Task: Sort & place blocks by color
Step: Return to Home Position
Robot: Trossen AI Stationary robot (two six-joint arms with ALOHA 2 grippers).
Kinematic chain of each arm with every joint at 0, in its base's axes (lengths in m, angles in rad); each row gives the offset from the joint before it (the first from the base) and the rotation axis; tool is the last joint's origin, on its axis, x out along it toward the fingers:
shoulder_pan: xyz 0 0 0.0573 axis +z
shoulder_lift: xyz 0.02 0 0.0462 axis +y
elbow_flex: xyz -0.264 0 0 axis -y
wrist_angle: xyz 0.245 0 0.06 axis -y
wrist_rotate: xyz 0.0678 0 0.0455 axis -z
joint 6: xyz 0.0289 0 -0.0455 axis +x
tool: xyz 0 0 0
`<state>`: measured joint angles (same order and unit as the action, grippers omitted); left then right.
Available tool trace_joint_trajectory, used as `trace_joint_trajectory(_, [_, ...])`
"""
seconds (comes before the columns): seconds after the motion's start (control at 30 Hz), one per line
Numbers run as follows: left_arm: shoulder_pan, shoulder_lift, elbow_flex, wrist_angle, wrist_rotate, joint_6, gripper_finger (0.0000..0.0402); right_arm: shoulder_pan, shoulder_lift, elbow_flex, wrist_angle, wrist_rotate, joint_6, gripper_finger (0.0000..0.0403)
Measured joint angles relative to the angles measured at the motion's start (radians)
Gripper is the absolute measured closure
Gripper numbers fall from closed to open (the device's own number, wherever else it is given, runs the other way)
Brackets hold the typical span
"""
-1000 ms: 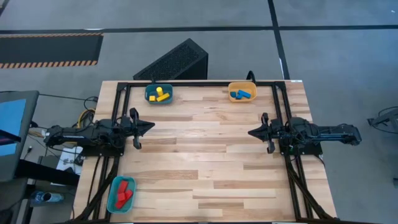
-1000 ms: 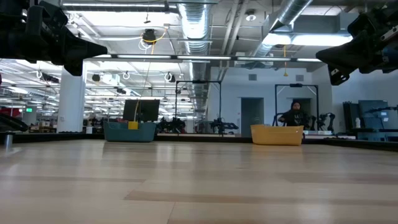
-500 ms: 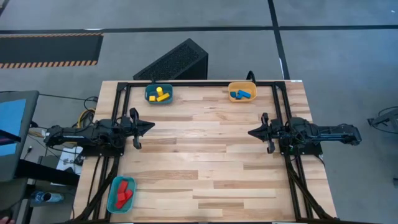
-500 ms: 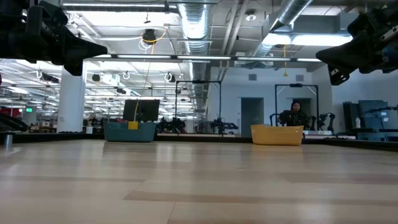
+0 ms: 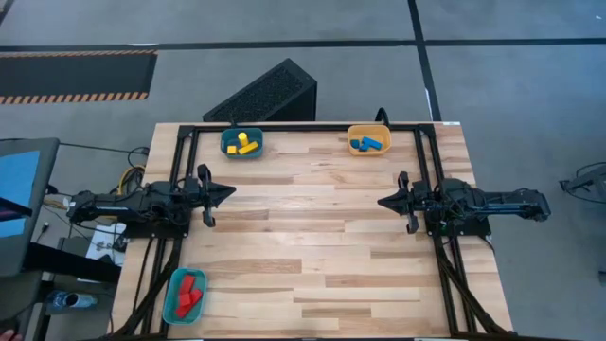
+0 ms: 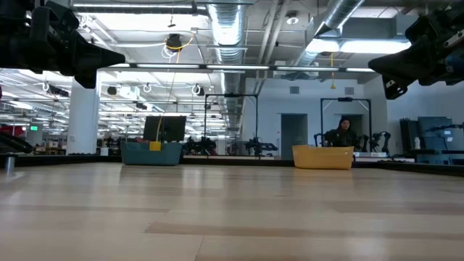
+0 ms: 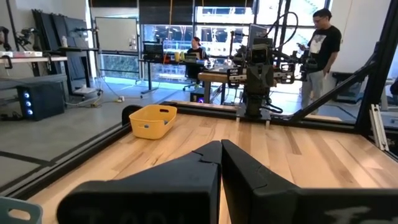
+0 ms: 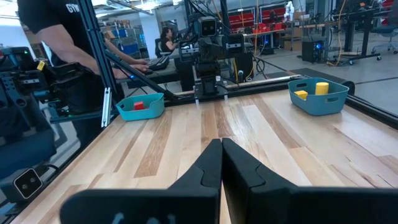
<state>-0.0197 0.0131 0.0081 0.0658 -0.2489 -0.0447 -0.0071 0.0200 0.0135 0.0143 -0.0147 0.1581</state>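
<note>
Bench (image 5: 312, 237): a pale wooden top with a black frame round its edges, and one arm at each side.
Left end effector (image 5: 230, 192): held over the left part of the bench and pointing toward the middle. Its two dark fingers are pressed together with nothing between them.
Right end effector (image 5: 383, 201): held over the right part of the bench, facing the left one and well apart from it. Its fingers are also pressed together and empty.
Yellow blocks (image 5: 244, 144): in the far teal bin (image 5: 258, 151), which stands at the far edge on the left arm's half. One block stands up above the rim.
Blue blocks (image 5: 367, 144): in the orange bin (image 5: 353, 131), which stands at the far edge on the right arm's half, well apart from the far teal bin.
Red blocks (image 5: 189, 292): piled in the near teal bin (image 5: 185, 320), at the near left corner, just by the left arm's frame.
Middle of the bench: bare wood between the two end effectors.
Floor beyond the far edge: a black perforated box (image 5: 263, 93) lies at an angle behind the far teal bin.
People: one stands past the right side of the bench, looking down (image 7: 323, 43). Another sits at a desk farther back (image 7: 198, 46). A third, in a dark shirt (image 8: 62, 37), is close to the left side.
</note>
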Motion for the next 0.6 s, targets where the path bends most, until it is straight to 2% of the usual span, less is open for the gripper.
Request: trace_joint_trajectory(0.6, [0.0,0.0,0.0,0.0,0.0,-0.002,0.0401,0.0,0.0,0.0,0.0,0.0,0.0,0.0374])
